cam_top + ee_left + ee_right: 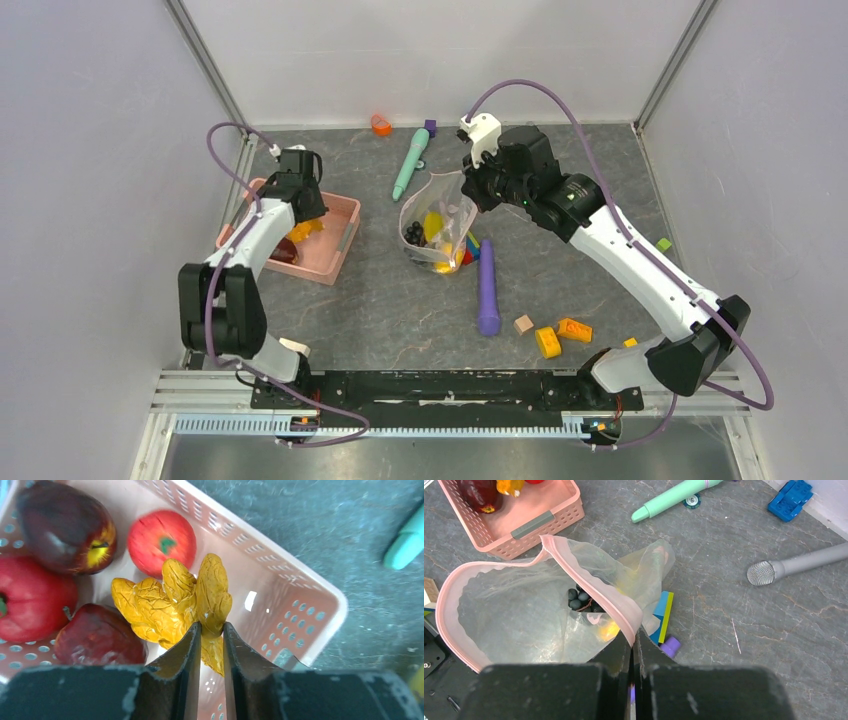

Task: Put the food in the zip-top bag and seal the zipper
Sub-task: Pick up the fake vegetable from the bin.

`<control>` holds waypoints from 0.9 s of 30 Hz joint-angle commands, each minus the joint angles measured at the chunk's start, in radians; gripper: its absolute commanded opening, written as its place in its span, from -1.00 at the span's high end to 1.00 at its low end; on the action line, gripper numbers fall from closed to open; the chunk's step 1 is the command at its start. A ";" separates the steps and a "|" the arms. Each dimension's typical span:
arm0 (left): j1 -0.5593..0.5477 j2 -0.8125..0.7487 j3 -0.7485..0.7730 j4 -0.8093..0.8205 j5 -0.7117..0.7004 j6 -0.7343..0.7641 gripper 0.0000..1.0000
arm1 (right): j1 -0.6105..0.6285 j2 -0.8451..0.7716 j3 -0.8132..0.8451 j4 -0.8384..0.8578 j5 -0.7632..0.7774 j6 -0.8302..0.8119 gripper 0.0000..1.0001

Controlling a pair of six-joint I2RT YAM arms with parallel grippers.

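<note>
My left gripper (211,629) reaches into the pink basket (320,597) and is shut on a crinkled yellow food piece (170,600), pinching one lobe. Around it lie a maroon apple (65,527), a red tomato (161,535), a red pepper (30,600) and a dark red fruit (97,635). My right gripper (633,639) is shut on the pink zipper strip (589,580) of the zip-top bag (519,610), holding its mouth up and open. Dark grapes (581,600) and something yellow (611,628) lie inside. From above, the bag (437,225) stands right of the basket (345,235).
A teal marker (410,165) and an orange piece (381,125) lie behind the bag, a purple stick (487,285) to its near right. Yellow and orange blocks (560,335) sit by the right arm's base. A grey microphone (794,565) and a blue block (791,497) show in the right wrist view.
</note>
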 commanded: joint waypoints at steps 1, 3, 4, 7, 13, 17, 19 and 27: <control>-0.004 -0.105 -0.017 -0.009 -0.032 -0.050 0.96 | 0.001 -0.043 -0.004 0.054 0.023 -0.007 1.00; -0.005 -0.138 -0.019 -0.010 -0.020 -0.060 0.96 | 0.001 -0.044 -0.004 0.055 0.024 -0.008 1.00; -0.004 -0.159 -0.018 -0.011 -0.017 -0.066 0.96 | 0.001 -0.044 -0.004 0.055 0.023 -0.008 1.00; -0.004 -0.218 -0.012 -0.009 -0.004 -0.088 0.96 | 0.001 -0.045 -0.004 0.057 0.020 -0.007 1.00; -0.004 -0.363 0.004 0.020 0.137 -0.111 0.96 | 0.001 -0.052 -0.017 0.065 0.015 -0.001 1.00; -0.005 -0.457 0.001 0.079 0.341 -0.143 0.96 | 0.002 -0.056 -0.022 0.072 0.002 0.005 1.00; -0.006 -0.496 0.001 0.111 0.436 -0.168 0.96 | 0.002 -0.058 -0.024 0.075 -0.004 0.007 1.00; -0.019 -0.613 -0.028 0.423 0.917 -0.366 0.96 | 0.001 -0.058 -0.030 0.097 -0.027 0.019 1.00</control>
